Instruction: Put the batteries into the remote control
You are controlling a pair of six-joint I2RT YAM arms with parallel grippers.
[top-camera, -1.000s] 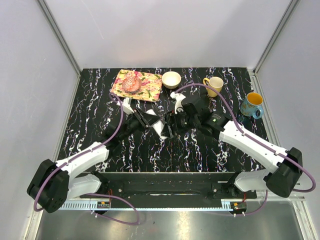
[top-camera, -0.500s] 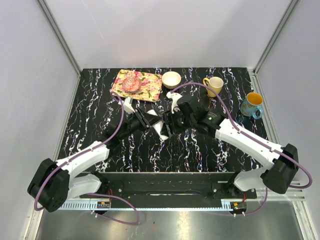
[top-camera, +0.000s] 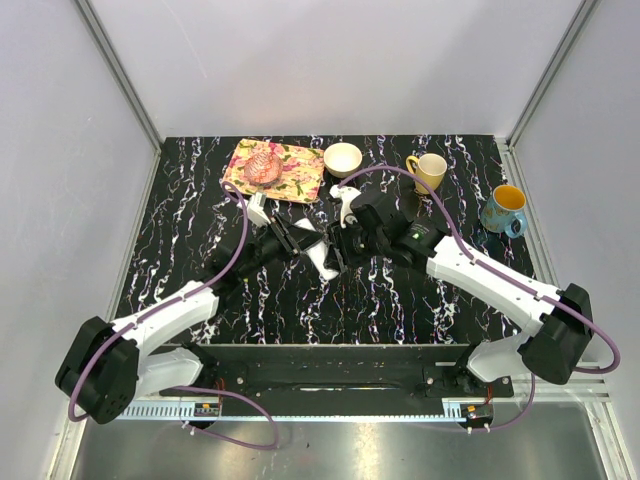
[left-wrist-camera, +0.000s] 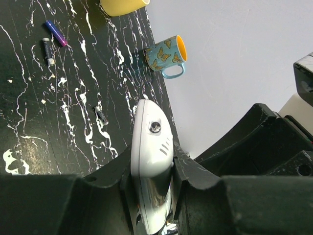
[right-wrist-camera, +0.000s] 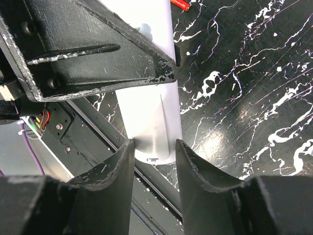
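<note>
Remote control sits clamped in my left gripper. My right gripper has moved in and narrowed around its end; I can't tell if it grips.

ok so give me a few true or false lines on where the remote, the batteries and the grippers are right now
1. The left gripper is shut on the remote control. True.
2. The right gripper hangs well away from the remote control. False: its fingers stand on either side of the remote's end.
3. Every battery is loaded in the remote. False: a blue-purple battery and a dark battery lie on the table, and a red battery lies there too.
4. The white bowl stands beside the floral tray, not on it. True.
</note>
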